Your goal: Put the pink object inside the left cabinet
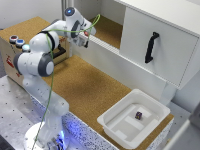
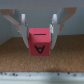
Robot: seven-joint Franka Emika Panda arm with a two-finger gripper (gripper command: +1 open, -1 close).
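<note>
The pink object [image 2: 39,41] is a reddish-pink cube with a dark letter A on one face, held between my fingers [image 2: 23,31] in the wrist view. My gripper [image 2: 39,36] is shut on it above a cork-brown surface. From the exterior view, my gripper [image 1: 87,33] is at the front edge of the left cabinet [image 1: 107,27], the open white-walled compartment with a cork floor. There the pink object [image 1: 88,33] shows only as a small red spot at the fingertips.
To the exterior view's right, a white door with a black handle [image 1: 151,47] closes the other section. A white tray [image 1: 156,111] holds a small dark purple cube [image 1: 138,115]. A cardboard box [image 1: 10,52] stands at the exterior view's left.
</note>
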